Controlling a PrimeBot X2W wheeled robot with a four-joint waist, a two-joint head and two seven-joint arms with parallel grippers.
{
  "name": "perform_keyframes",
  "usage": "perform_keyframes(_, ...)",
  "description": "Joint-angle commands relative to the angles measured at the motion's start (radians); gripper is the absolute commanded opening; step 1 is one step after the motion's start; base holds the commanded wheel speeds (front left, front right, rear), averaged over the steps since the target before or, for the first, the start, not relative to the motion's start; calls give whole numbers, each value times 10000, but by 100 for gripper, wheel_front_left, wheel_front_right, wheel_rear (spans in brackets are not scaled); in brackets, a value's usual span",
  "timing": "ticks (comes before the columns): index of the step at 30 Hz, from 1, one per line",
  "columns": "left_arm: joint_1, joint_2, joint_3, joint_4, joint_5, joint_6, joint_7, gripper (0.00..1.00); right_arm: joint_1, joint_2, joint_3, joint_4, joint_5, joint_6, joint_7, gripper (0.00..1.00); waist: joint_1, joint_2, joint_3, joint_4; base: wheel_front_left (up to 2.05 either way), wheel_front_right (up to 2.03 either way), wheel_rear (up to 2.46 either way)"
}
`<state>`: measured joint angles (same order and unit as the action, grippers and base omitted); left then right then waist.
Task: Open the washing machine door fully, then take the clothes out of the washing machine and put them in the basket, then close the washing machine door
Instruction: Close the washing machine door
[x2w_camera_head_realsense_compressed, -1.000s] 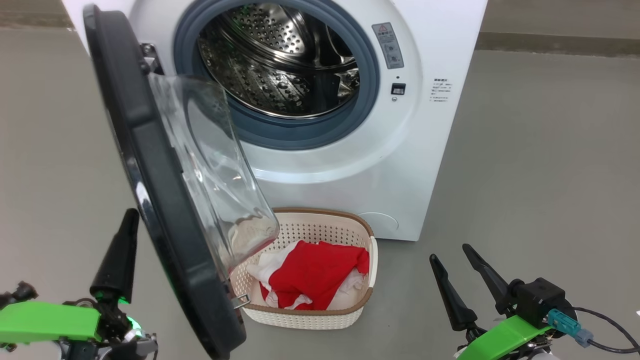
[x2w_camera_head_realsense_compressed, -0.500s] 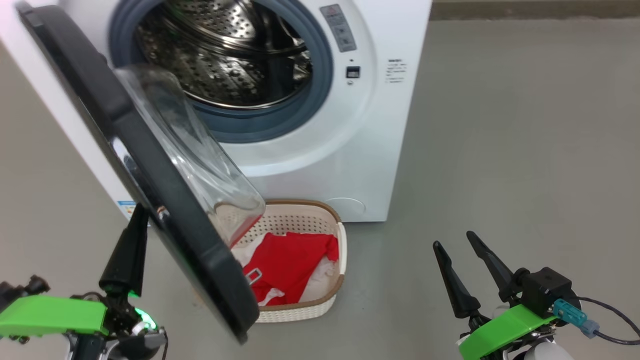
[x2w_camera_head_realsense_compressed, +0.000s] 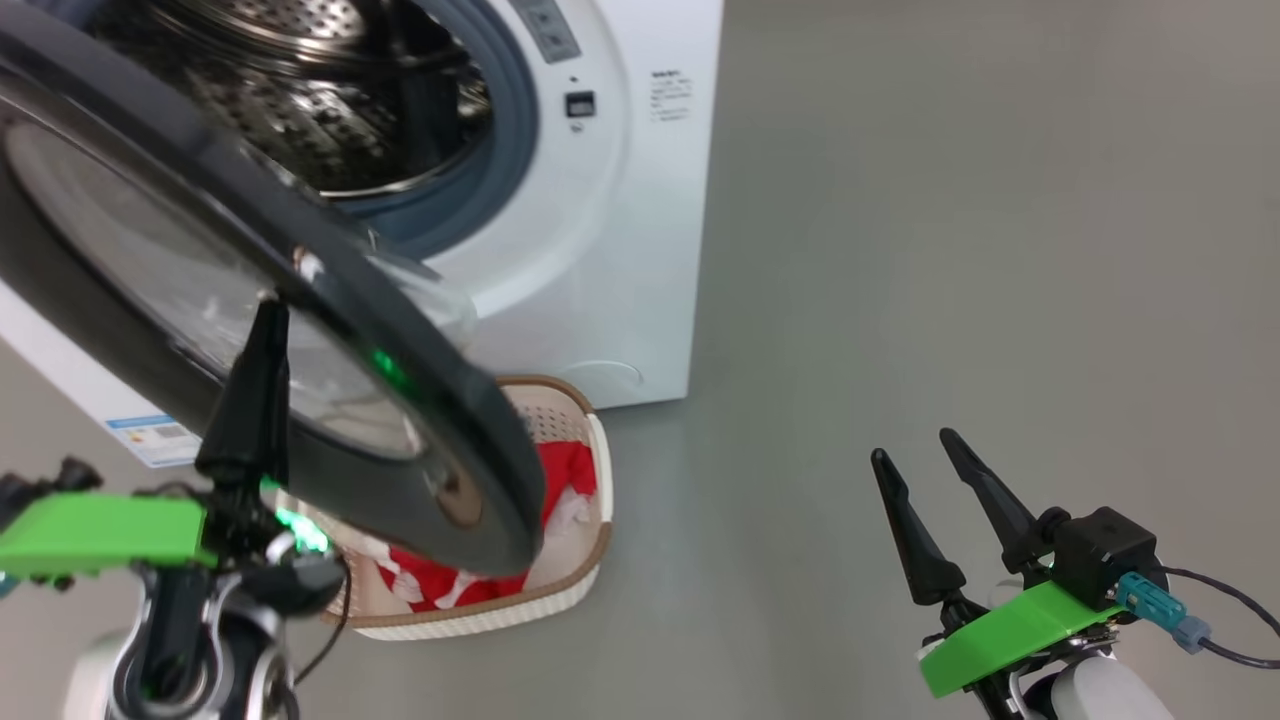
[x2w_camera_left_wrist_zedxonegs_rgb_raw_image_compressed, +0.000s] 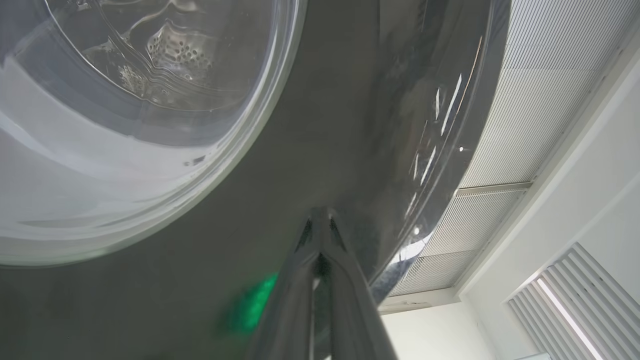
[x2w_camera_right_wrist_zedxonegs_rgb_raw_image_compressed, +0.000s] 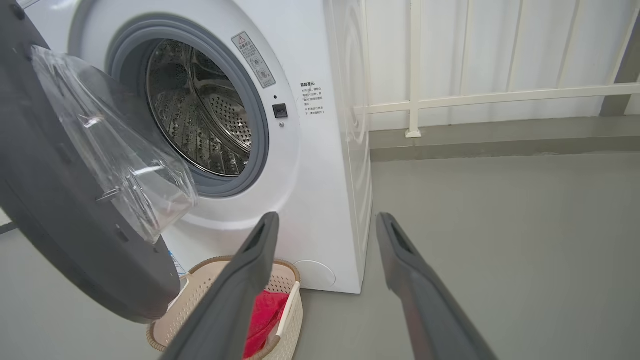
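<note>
The washing machine (x2w_camera_head_realsense_compressed: 620, 250) is white, with its steel drum (x2w_camera_head_realsense_compressed: 300, 100) open to view. The washing machine door (x2w_camera_head_realsense_compressed: 430, 400) hangs half swung in front of the opening, its outer black face toward me. My left gripper (x2w_camera_head_realsense_compressed: 269, 312) is shut, its tips against that outer face. In the left wrist view the shut left gripper (x2w_camera_left_wrist_zedxonegs_rgb_raw_image_compressed: 320, 217) touches the door's black rim (x2w_camera_left_wrist_zedxonegs_rgb_raw_image_compressed: 300, 150) beside the glass window (x2w_camera_left_wrist_zedxonegs_rgb_raw_image_compressed: 125, 100). The basket (x2w_camera_head_realsense_compressed: 540, 410) stands on the floor under the door, with red and white clothes (x2w_camera_head_realsense_compressed: 565, 470) in it. My right gripper (x2w_camera_head_realsense_compressed: 915, 445) stands open and holds nothing at the lower right.
Bare grey floor (x2w_camera_head_realsense_compressed: 950, 250) stretches to the right of the machine. In the right wrist view, the open right gripper (x2w_camera_right_wrist_zedxonegs_rgb_raw_image_compressed: 325, 220) faces the machine's corner (x2w_camera_right_wrist_zedxonegs_rgb_raw_image_compressed: 350, 175), the basket (x2w_camera_right_wrist_zedxonegs_rgb_raw_image_compressed: 210, 285) lies low left, and a white railing (x2w_camera_right_wrist_zedxonegs_rgb_raw_image_compressed: 415, 100) runs along the back.
The head camera has turned, sliding the machine leftward in view. The door has swung from edge-on toward the opening and now covers part of the basket. My left gripper has pushed against it.
</note>
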<state>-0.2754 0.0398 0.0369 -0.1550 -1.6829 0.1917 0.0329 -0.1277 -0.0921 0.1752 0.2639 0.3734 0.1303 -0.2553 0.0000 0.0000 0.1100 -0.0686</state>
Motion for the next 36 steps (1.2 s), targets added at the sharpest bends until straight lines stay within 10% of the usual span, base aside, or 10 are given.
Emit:
perform_keyframes(1,-578,106,144,-148,-64,-118,-67,0,-321,-17,183,-282,118,4,-65,100,0,0,300,-283,0,0,0)
perform_keyframes(36,-6195,137,-141,4919,-613,-1124,-626,0,-1124,-118,375,-379,178,4,-65,100,0,0,1882,-729,0,0,0)
